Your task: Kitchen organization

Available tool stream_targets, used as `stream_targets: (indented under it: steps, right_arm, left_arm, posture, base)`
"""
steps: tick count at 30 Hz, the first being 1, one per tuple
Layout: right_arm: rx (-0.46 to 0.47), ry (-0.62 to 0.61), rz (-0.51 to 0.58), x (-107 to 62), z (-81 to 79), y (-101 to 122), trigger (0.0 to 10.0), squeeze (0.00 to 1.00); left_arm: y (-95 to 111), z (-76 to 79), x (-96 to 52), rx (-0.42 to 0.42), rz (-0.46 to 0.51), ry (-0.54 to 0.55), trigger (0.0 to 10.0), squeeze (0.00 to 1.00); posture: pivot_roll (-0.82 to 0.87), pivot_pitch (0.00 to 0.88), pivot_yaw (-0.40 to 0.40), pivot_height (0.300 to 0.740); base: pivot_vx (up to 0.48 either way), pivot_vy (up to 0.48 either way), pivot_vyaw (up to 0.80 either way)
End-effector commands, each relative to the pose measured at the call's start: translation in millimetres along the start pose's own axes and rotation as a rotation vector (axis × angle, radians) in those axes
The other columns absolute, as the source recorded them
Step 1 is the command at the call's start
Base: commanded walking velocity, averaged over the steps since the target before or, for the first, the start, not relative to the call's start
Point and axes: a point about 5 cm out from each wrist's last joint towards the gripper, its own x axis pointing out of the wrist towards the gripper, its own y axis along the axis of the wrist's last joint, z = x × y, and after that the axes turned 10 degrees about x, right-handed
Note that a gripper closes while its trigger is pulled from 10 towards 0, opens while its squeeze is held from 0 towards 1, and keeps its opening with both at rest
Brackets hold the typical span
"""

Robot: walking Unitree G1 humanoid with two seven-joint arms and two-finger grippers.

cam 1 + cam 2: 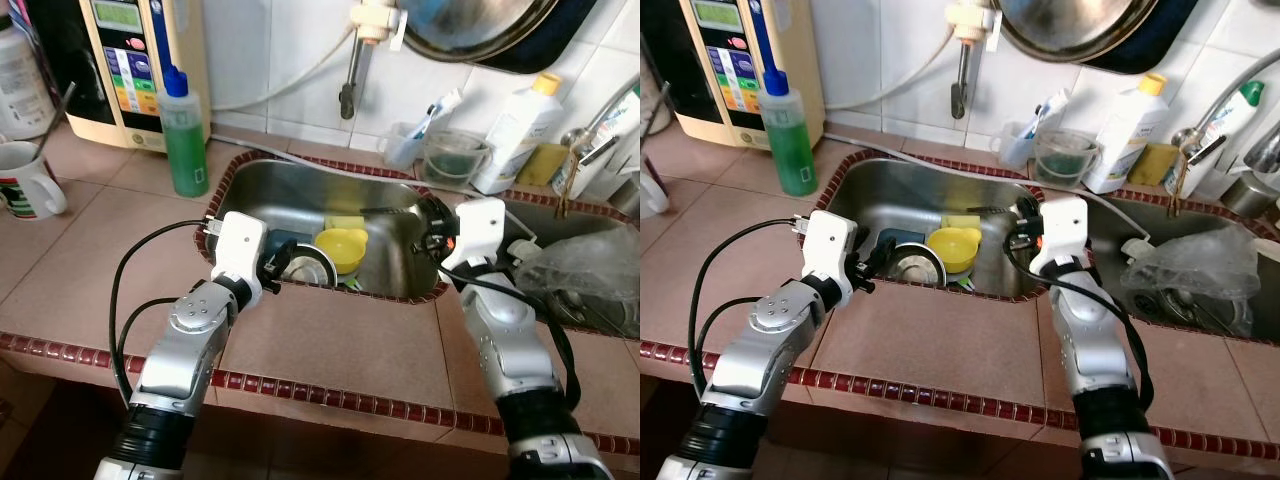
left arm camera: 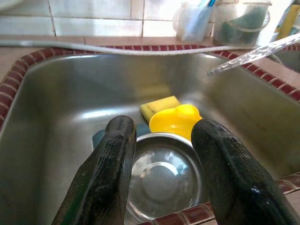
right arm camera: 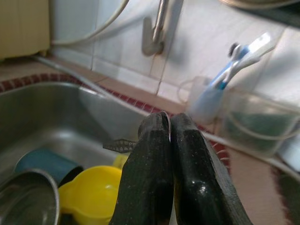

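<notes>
The left gripper (image 2: 161,154) hung at the near rim of the sink (image 1: 385,190), its two fingers (image 2: 101,180) spread wide and holding nothing. Directly beyond them, a steel bowl (image 2: 161,180) sat on the sink floor. A yellow cup (image 2: 176,121) touched its far edge, with a yellow sponge (image 2: 157,106) just behind and a blue cup (image 3: 44,164) beside the bowl. The right gripper (image 3: 169,140) stood at the sink's right rim, fingers pressed together on a thin metal utensil (image 2: 253,54) whose handle reached across the basin. A green soap bottle (image 1: 184,135) stood on the counter (image 1: 340,340) left of the sink.
</notes>
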Motion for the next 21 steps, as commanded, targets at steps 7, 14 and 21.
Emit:
stream_targets:
  steps: [7, 14, 21]
  right_arm:
    - [0.077, 0.064, -0.038, 12.2, 7.3, 7, 10.0, 0.0]
    - [0.209, 0.13, -0.043, 23.1, 6.0, 14, 10.0, 0.0]
    - [0.319, 0.212, -0.043, 28.2, 0.3, 19, 10.0, 0.0]
  left_arm:
    - [9, 3.7, -7.2, -0.018, -0.018, -0.043, 10.0, 0.0]
    - [20, 8.6, -12.2, -0.075, 0.005, -0.114, 10.0, 0.0]
    - [29, 6.1, -12.7, -0.066, 0.037, -0.096, 10.0, 0.0]
  posture:
    - [0.07, 0.194, -0.116, 0.74]
    - [0.09, 0.215, -0.109, 0.74]
    - [0.11, 0.215, -0.108, 0.74]
  base:
    - [0.0, 0.0, 0.0]
    - [0.0, 0.0, 0.0]
    - [0.0, 0.0, 0.0]
